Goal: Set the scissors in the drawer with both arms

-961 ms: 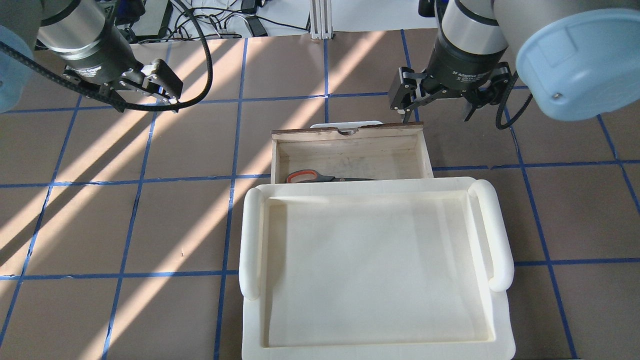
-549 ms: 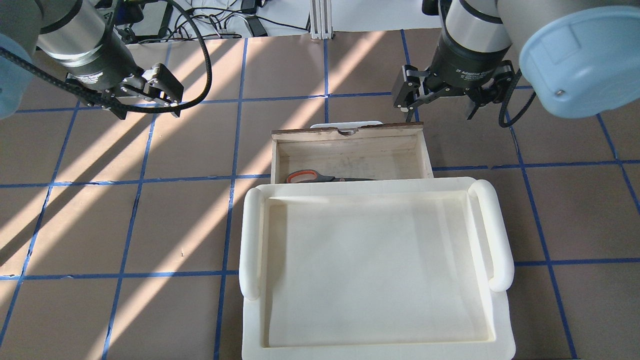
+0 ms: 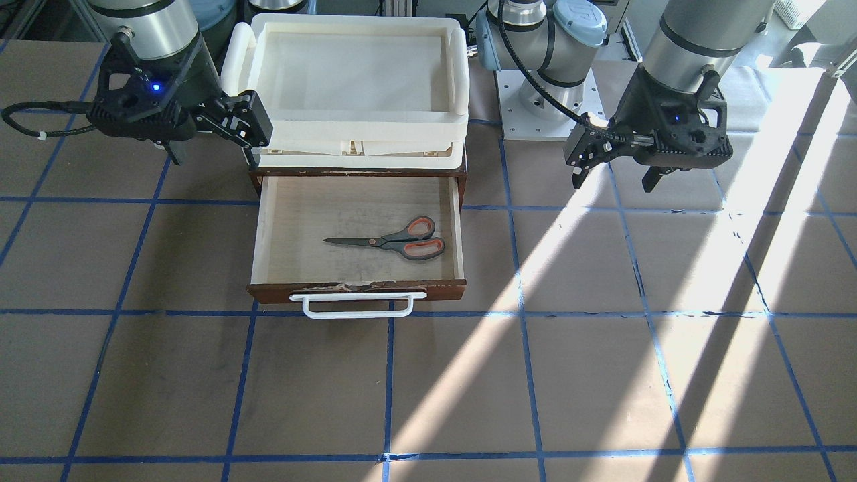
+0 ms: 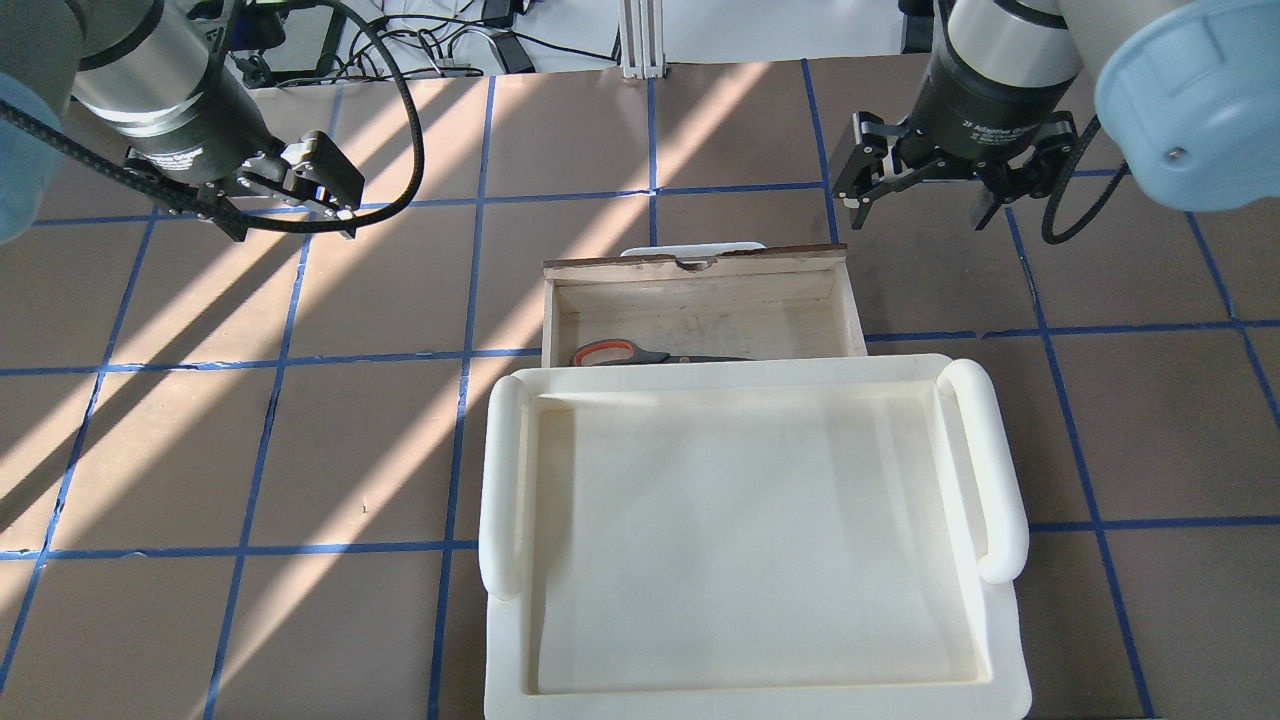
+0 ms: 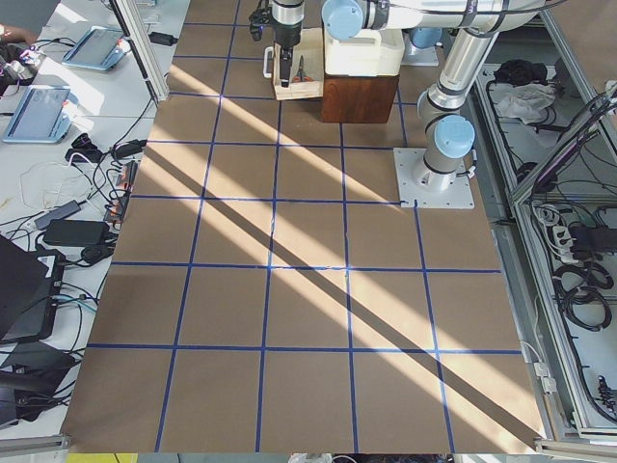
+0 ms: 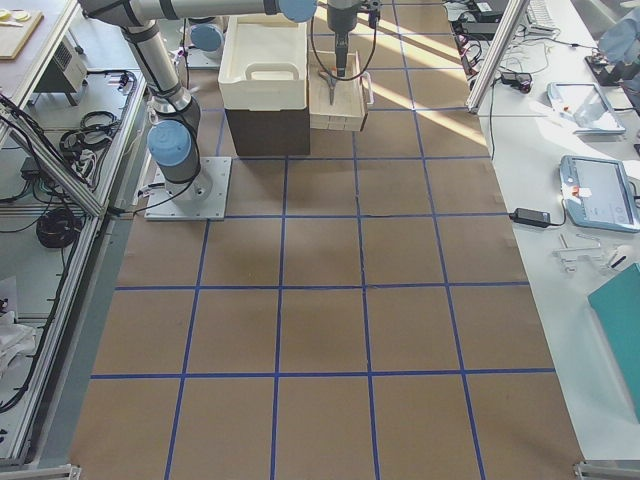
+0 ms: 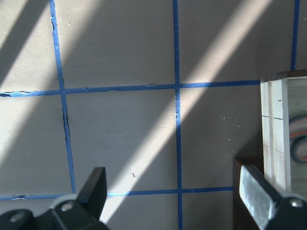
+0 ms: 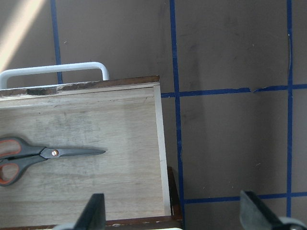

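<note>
The scissors (image 3: pixel 392 242), with dark blades and grey handles with orange-red loops, lie flat inside the open wooden drawer (image 3: pixel 315 214), handles toward the robot's left. They also show in the overhead view (image 4: pixel 625 353) and the right wrist view (image 8: pixel 43 155). The drawer (image 4: pixel 695 265) is pulled out, with its white bar handle (image 3: pixel 358 304) in front. My left gripper (image 4: pixel 290 212) is open and empty, above the table well left of the drawer. My right gripper (image 4: pixel 918 205) is open and empty, above the table beside the drawer's right rear corner.
A large cream-white tray (image 4: pixel 985 470) sits on top of the dark cabinet (image 5: pixel 357 96) that holds the drawer and overhangs the drawer's rear part. Brown table with blue tape grid and bright sun stripes. Black cables trail from both wrists.
My right gripper has moved to the right and farther from the drawer. My left gripper has shifted only slightly. The scissors and drawer have not moved.
</note>
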Controlling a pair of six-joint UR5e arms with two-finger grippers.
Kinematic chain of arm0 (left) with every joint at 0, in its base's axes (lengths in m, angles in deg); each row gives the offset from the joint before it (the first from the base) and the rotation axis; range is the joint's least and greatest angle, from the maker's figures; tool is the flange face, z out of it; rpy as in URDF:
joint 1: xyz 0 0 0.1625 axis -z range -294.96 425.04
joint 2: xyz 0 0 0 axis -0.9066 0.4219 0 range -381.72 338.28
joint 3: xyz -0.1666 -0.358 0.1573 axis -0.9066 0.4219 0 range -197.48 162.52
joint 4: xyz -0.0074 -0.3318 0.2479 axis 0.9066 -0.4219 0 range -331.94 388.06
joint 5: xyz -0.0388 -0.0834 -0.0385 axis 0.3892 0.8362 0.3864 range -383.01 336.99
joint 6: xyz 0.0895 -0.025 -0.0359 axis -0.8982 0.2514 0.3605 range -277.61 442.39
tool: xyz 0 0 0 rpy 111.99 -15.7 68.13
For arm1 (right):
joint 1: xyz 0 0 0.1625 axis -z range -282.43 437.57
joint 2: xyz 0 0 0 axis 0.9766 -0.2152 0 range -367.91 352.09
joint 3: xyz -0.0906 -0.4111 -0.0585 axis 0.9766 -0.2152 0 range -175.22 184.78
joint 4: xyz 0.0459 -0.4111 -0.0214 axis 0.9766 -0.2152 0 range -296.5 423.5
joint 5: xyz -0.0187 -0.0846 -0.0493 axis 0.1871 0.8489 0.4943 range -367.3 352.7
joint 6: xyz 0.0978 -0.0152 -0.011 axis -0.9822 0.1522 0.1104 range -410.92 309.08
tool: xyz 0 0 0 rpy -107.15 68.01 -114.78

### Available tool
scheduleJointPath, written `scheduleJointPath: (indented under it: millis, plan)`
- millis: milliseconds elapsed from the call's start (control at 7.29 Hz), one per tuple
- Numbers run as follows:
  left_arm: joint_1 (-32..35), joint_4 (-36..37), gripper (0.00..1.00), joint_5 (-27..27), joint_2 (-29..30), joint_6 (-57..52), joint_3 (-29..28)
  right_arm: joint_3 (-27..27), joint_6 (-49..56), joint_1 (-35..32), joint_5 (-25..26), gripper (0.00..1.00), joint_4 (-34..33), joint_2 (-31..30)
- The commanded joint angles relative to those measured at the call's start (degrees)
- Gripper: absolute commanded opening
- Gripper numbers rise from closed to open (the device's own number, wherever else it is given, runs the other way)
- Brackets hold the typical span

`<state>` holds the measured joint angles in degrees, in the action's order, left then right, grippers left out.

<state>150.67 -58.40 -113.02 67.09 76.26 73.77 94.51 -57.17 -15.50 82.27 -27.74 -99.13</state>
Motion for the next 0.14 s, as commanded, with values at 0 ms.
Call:
scheduleJointPath:
  millis: [0]
  plan:
    - [0.1,0.2,1.0,-0.4,-0.1,0.1,0.3,0.0,0.0,0.1,-0.1,1.0,0.1,0.0]
